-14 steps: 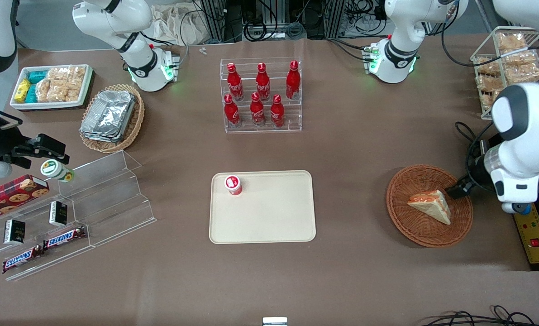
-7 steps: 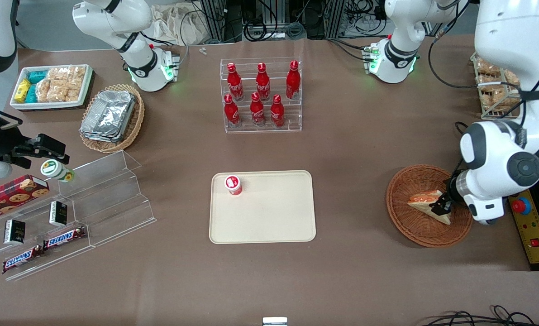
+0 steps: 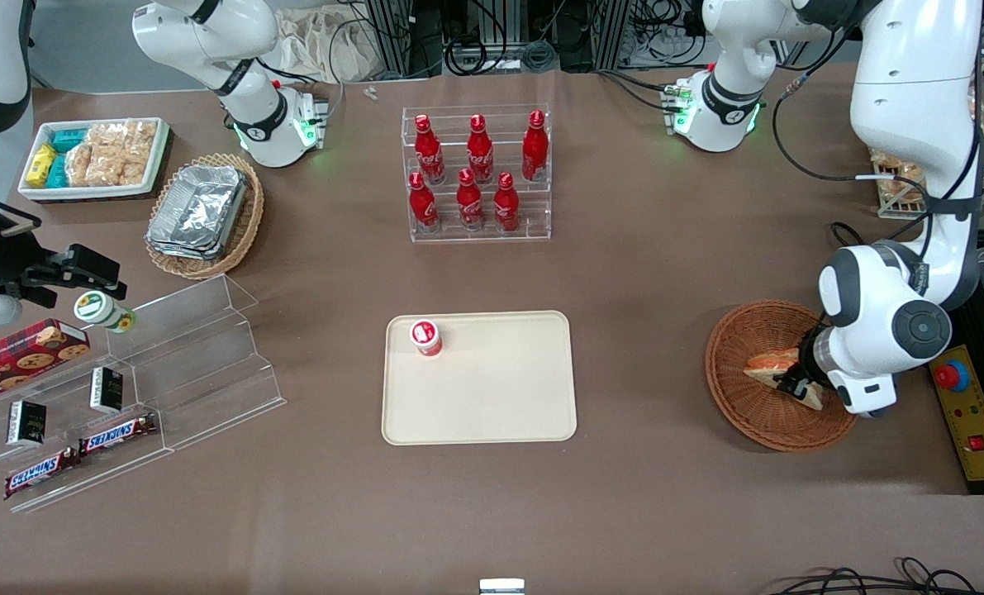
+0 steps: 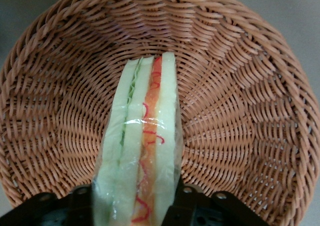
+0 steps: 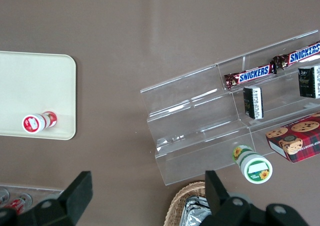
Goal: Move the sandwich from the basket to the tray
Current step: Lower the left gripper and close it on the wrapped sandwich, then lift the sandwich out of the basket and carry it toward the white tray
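The sandwich [image 3: 768,361] [image 4: 145,136], a wrapped white-bread wedge with orange and green layers, stands on edge in the round reddish-brown basket [image 3: 748,413] [image 4: 240,111] toward the working arm's end of the table. My gripper [image 3: 793,384] [image 4: 134,198] is down inside the basket, shut on the sandwich, one black finger pressed against each bread face. The sandwich still rests on the basket's weave. The cream tray [image 3: 500,397] [image 5: 30,81] lies in the middle of the table, apart from the basket.
A small red-and-white cup [image 3: 426,337] stands on one corner of the tray. A rack of red bottles [image 3: 477,175] stands farther from the camera than the tray. A clear stepped shelf [image 3: 186,364] with snacks lies toward the parked arm's end. A yellow control box [image 3: 975,430] lies beside the basket.
My gripper came from the basket's rim down over the sandwich, and its fingers now press both sides. The sandwich has stayed in place.
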Robot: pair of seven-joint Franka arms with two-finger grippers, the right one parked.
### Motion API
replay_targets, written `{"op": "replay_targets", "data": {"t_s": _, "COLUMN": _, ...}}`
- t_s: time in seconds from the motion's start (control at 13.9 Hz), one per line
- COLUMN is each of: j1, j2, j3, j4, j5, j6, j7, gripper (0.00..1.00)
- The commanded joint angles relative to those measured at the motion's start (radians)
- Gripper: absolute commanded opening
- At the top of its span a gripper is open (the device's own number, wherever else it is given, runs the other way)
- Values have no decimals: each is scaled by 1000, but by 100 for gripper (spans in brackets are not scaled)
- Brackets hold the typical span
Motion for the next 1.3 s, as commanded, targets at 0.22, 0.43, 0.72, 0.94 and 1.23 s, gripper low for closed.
{"op": "replay_targets", "data": {"t_s": 0.22, "j1": 2, "j2": -140, "j3": -5, "j4": 31, "j5": 25, "j6": -142, "j7": 95, "gripper": 0}}
{"op": "replay_targets", "data": {"t_s": 0.43, "j1": -21, "j2": -195, "j3": -17, "j4": 93, "j5": 25, "j6": -322, "j7": 210, "gripper": 0}}
{"op": "replay_targets", "data": {"t_s": 0.72, "j1": -63, "j2": -232, "j3": -99, "j4": 155, "j5": 8, "j6": -446, "j7": 385, "gripper": 0}}
{"op": "replay_targets", "data": {"t_s": 0.94, "j1": -73, "j2": -197, "j3": -239, "j4": 229, "j5": -36, "j6": -448, "j7": 372, "gripper": 0}}
{"op": "replay_targets", "data": {"t_s": 1.23, "j1": -203, "j2": -65, "j3": -292, "j4": 358, "j5": -32, "j6": -411, "j7": 350, "gripper": 0}}
